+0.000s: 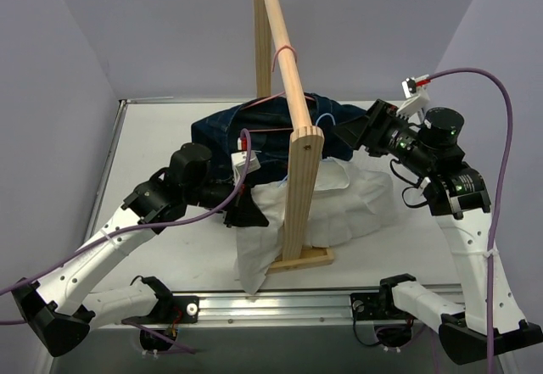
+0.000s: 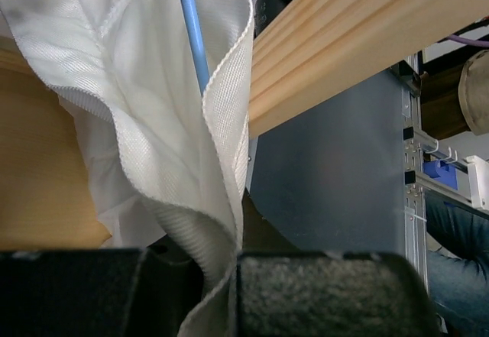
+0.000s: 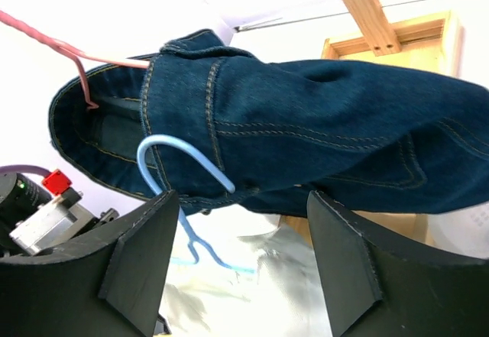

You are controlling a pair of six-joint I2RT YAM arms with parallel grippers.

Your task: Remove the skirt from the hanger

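A white skirt (image 1: 348, 209) hangs above the table beside the post of a wooden rack, with a light blue hanger (image 3: 172, 150) in it. My left gripper (image 1: 250, 213) is well above the table beside the rack post, shut on a fold of the white skirt (image 2: 153, 123). The hanger's blue rod (image 2: 191, 31) runs up just behind that fold. My right gripper (image 1: 352, 128) is open. Its fingers are still short of the blue hanger's neck (image 3: 187, 238), touching nothing, and the hook lies against a dark denim garment (image 3: 306, 123).
The wooden rack's rail (image 1: 288, 77) slopes from the back down to its upright post (image 1: 301, 196) and base (image 1: 301, 259). The denim garment (image 1: 229, 132) is draped behind it with a pink hanger (image 3: 69, 50) in its waistband. Grey walls enclose the table.
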